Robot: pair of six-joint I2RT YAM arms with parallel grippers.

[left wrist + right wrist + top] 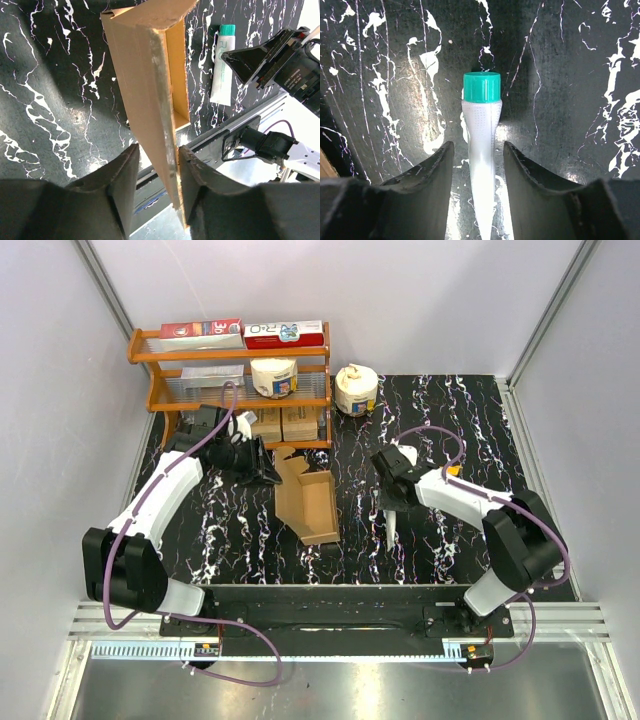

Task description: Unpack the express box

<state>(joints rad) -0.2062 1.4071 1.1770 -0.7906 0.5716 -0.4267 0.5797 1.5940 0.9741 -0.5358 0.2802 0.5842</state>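
Observation:
The express box (308, 502), a flat oblong brown carton, lies open on the black marbled table (450, 420) at the centre. My left gripper (268, 472) is at its far end. In the left wrist view, the left gripper (158, 146) is shut on the box's opened lid flap. A white tube with a teal cap (481, 125) lies on the table right of the box (390, 530). It also shows in the left wrist view (222, 65). My right gripper (393, 500) is open and straddles the tube's body, with gaps on both sides.
An orange wooden shelf (230, 358) stands at the back left. It holds red-and-white cartons (245, 332), a white tub (273, 376) and small brown boxes (285, 424). Another white tub (355, 390) stands on the table beside it. White walls enclose three sides.

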